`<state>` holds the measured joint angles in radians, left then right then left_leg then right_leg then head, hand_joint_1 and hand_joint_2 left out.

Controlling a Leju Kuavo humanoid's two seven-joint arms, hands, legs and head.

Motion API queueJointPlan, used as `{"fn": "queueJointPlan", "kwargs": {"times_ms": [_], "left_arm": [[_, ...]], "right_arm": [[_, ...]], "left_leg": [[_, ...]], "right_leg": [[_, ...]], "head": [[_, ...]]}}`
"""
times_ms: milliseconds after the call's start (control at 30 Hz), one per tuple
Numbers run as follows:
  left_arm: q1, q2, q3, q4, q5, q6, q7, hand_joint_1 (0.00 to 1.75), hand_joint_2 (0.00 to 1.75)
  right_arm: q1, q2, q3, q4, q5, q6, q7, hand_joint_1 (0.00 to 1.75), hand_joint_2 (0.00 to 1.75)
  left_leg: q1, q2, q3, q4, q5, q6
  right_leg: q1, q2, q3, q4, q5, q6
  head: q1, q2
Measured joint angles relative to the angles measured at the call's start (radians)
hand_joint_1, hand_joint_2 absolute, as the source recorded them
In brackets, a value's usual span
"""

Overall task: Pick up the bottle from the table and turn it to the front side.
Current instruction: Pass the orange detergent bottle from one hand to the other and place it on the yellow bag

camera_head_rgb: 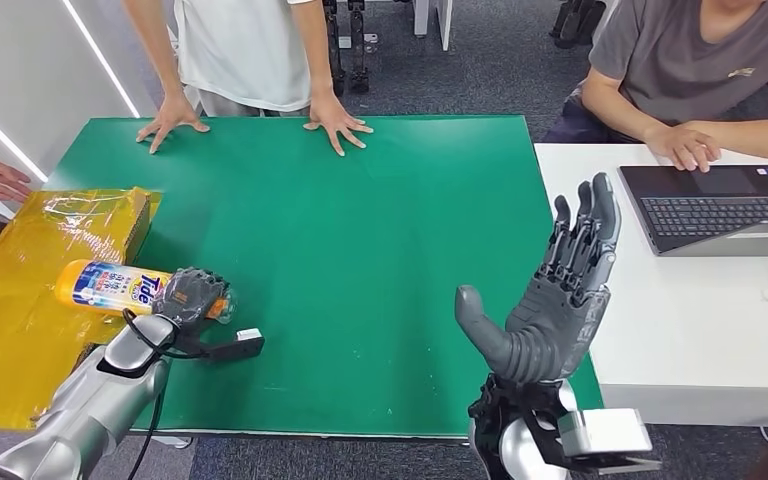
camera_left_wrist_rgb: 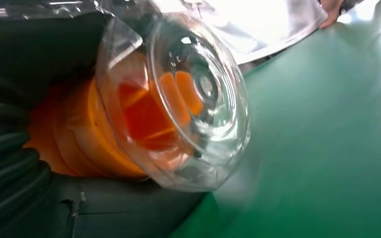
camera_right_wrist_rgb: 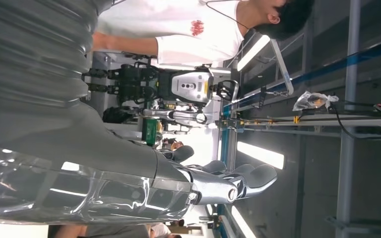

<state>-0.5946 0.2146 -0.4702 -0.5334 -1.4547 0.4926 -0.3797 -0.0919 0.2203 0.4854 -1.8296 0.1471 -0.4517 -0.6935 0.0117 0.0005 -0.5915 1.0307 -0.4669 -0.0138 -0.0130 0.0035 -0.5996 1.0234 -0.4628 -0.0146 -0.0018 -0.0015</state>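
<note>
In the head view, the bottle (camera_head_rgb: 110, 285) is seen lying on its side at the near left of the green counter (camera_head_rgb: 360, 240), its base end resting over a yellow wrapped package (camera_head_rgb: 30, 300) and its cap end inside the left robot hand (camera_head_rgb: 192, 296), whose fingers are wrapped around the neck. A slip is judged the main risk: the grip sits at one end, so the long body may droop or twist out when lifted. The package edge could also catch the base. A person's hands (camera_head_rgb: 250, 122) are planted on the far edge, well apart from the bottle. The right robot hand (camera_head_rgb: 550, 300) is held upright above the counter, fingers spread and holding nothing.

In the left wrist view, the clear cap (camera_left_wrist_rgb: 188, 99) over the orange neck (camera_left_wrist_rgb: 79, 134) is pressed against the dark palm; smooth plastic there is judged slippery.

In the right wrist view, the spread fingers (camera_right_wrist_rgb: 248, 178) are seen against the room, nothing between them.
</note>
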Motion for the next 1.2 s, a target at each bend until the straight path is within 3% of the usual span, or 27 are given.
{"fn": "queueJointPlan", "kwargs": {"times_ms": [267, 533, 567, 667, 700, 867, 1200], "left_arm": [[-0.039, 0.014, 0.000, 0.050, 0.033, -0.048, -0.015, 1.75, 1.75], [-0.038, 0.068, 0.020, 0.077, 0.085, -0.062, -0.006, 1.75, 1.75], [-0.038, 0.076, 0.025, 0.080, 0.088, -0.069, 0.000, 1.64, 1.75], [-0.041, 0.096, 0.037, 0.087, 0.080, -0.104, 0.038, 0.36, 1.75], [-0.043, 0.102, 0.041, 0.090, 0.076, -0.117, 0.054, 0.03, 1.75], [-0.047, 0.133, 0.061, 0.101, 0.082, -0.136, 0.085, 0.00, 1.75], [-0.038, 0.160, 0.083, 0.102, 0.094, -0.089, 0.067, 0.00, 1.75]], "right_arm": [[-0.003, 0.002, 0.001, -0.003, -0.002, 0.002, 0.005, 0.00, 1.75], [-0.050, -0.028, 0.060, 0.045, -0.099, -0.045, -0.003, 0.00, 1.75], [-0.057, -0.032, 0.069, 0.053, -0.105, -0.049, -0.003, 0.00, 1.75], [-0.071, -0.043, 0.092, 0.073, -0.123, -0.058, -0.004, 0.00, 1.75], [-0.074, -0.048, 0.099, 0.078, -0.130, -0.061, -0.004, 0.00, 1.75], [-0.081, -0.068, 0.124, 0.094, -0.144, -0.074, -0.004, 0.00, 1.75], [-0.082, -0.127, 0.158, 0.117, -0.182, -0.095, -0.004, 0.00, 1.75]], "left_leg": [[0.000, 0.000, 0.000, 0.000, 0.001, -0.001], [0.000, 0.000, 0.001, -0.001, 0.001, -0.001], [0.001, 0.000, 0.001, -0.001, 0.001, -0.001], [0.001, 0.000, 0.001, -0.001, 0.001, -0.001], [0.001, 0.000, 0.002, -0.001, 0.001, -0.001], [0.001, 0.000, 0.003, -0.001, 0.001, -0.001], [0.000, 0.000, 0.004, -0.002, 0.001, -0.002]], "right_leg": [[0.000, 0.000, 0.000, 0.001, 0.000, 0.000], [0.000, 0.000, 0.000, 0.001, 0.000, -0.001], [0.000, 0.000, 0.000, 0.001, 0.000, -0.001], [0.000, 0.000, 0.001, 0.001, 0.000, -0.001], [0.000, 0.000, 0.001, 0.001, 0.000, -0.001], [0.000, 0.000, 0.002, 0.001, 0.000, -0.001], [0.000, 0.000, 0.003, 0.001, 0.000, -0.001]], "head": [[0.000, 0.000], [0.000, 0.000], [0.000, 0.000], [0.000, 0.000], [0.000, 0.000], [0.000, 0.000], [0.000, 0.000]]}}
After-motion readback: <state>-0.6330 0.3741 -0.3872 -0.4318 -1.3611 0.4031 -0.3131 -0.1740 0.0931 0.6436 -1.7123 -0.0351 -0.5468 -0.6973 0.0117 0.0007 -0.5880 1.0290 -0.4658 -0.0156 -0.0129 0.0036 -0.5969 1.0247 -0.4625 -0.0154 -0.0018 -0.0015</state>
